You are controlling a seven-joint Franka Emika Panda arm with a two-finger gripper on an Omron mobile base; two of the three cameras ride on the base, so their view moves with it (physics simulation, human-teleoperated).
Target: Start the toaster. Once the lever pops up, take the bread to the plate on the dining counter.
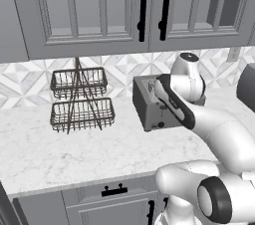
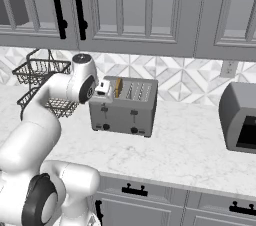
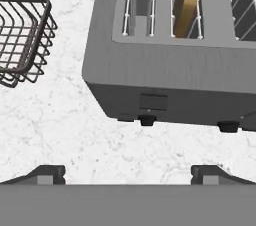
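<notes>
- The white marble-look counter (image 2: 190,155) runs under grey wall cabinets (image 2: 150,10) with black handles and carries everything below.
- A grey appliance (image 2: 241,117) with a dark front stands at the counter's right end, well apart from the toaster.
- The toaster (image 2: 125,107), a boxy grey metal unit, sits near the patterned backsplash, its front face toward the base.
- A two-tier wire basket rack (image 1: 79,100) stands to the toaster's left.
- The gripper (image 3: 128,172) hovers in front of the toaster's left half, jaws spread wide and holding nothing.
- The bread (image 3: 187,5), a tan slice, stands upright in a slot.
- The lever (image 3: 146,120), a small black tab, shows on the front face beside a round black knob (image 3: 228,127).
</notes>
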